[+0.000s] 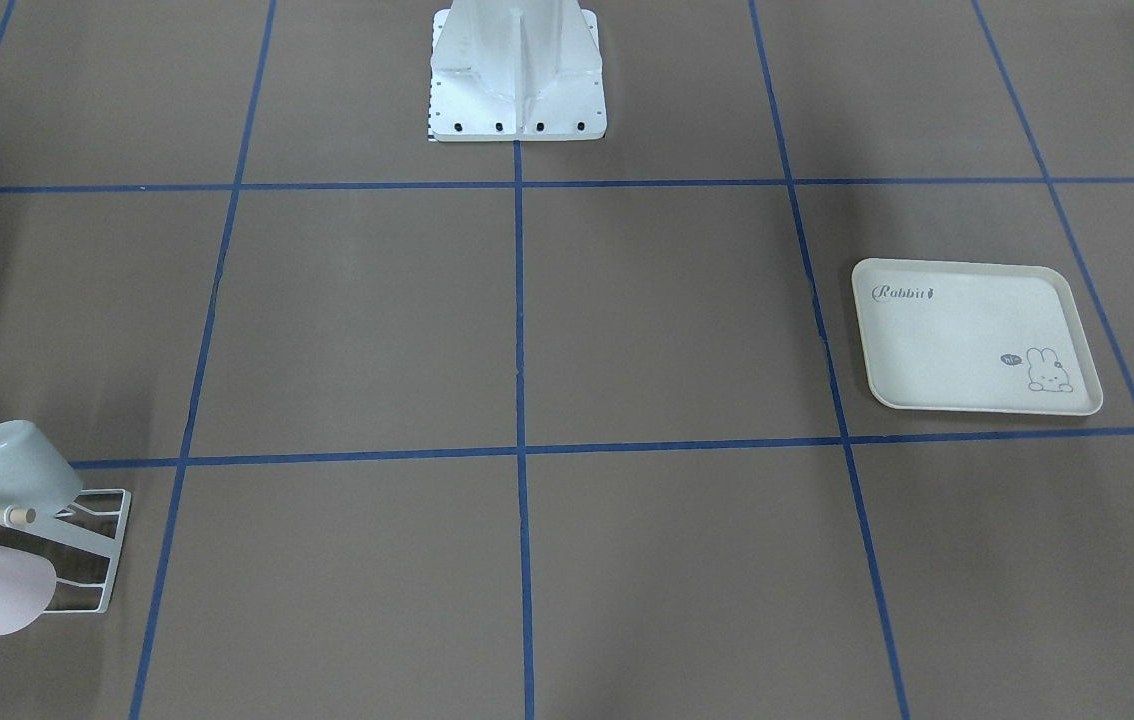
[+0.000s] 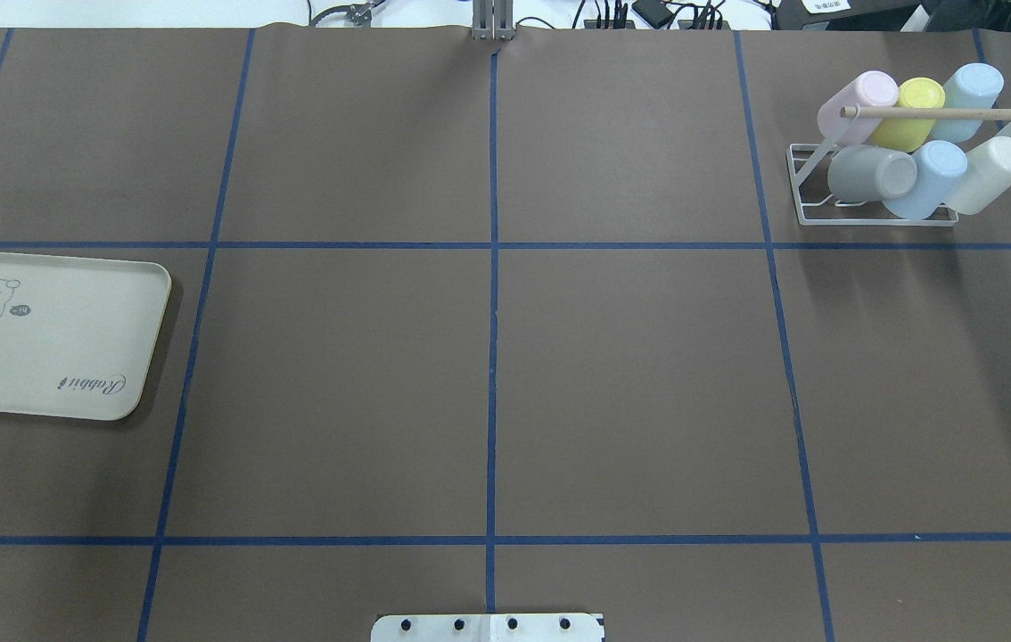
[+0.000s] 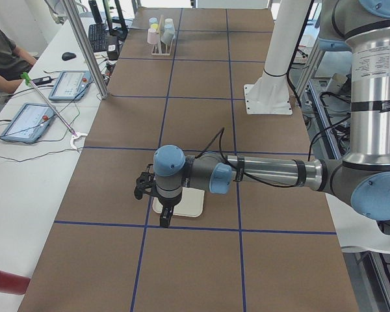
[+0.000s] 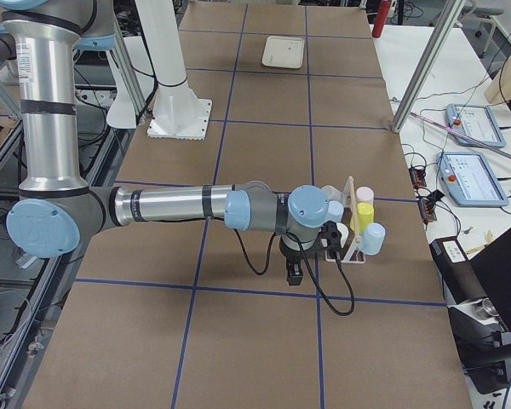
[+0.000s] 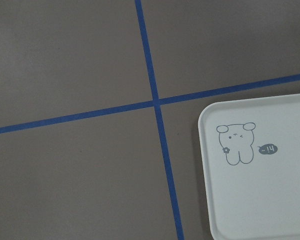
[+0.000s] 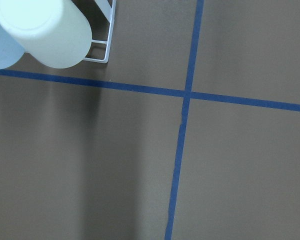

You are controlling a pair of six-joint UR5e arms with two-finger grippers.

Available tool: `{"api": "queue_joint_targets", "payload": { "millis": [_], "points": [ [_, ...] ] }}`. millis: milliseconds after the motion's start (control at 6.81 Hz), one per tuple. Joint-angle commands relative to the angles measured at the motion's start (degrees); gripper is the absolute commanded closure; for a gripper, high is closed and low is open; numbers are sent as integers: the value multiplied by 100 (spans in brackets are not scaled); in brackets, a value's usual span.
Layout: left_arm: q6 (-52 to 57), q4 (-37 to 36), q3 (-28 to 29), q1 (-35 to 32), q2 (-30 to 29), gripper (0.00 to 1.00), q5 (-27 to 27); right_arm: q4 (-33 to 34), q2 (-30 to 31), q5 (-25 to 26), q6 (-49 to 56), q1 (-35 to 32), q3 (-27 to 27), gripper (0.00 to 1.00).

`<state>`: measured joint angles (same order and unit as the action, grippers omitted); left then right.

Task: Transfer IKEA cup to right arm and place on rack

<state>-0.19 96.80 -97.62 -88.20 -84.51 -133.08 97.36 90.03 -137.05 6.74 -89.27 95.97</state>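
I see a brown table mat (image 2: 336,383), blue tape (image 2: 493,357) gridding it, a white bench (image 3: 19,188) alongside, a tablet (image 3: 69,84) there, an aluminium post (image 3: 84,49).

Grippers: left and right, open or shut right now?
Left gripper: cannot tell, shows only in the exterior left view.
Right gripper: cannot tell, shows only in the exterior right view.
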Motion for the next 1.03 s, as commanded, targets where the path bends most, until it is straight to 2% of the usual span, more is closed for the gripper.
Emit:
{"api": "queue_joint_targets", "payload": {
  "millis": [0, 294, 588, 881],
  "points": [
    [-69, 6, -37, -4, 49, 0, -7, -7, -30, 29, -156, 6, 9, 0],
    [-69, 6, -37, -4, 22, 0, -7, -7, -126, 55, -392, 41, -26, 0],
    [-43, 32, -46, -4, -22, 0, 2, -391, -66, 632, -393, 41, -43, 0],
    [-34, 32, -55, -4, -39, 0, 11, -490, 58, 653, -402, 32, -43, 0]
  ]
}}
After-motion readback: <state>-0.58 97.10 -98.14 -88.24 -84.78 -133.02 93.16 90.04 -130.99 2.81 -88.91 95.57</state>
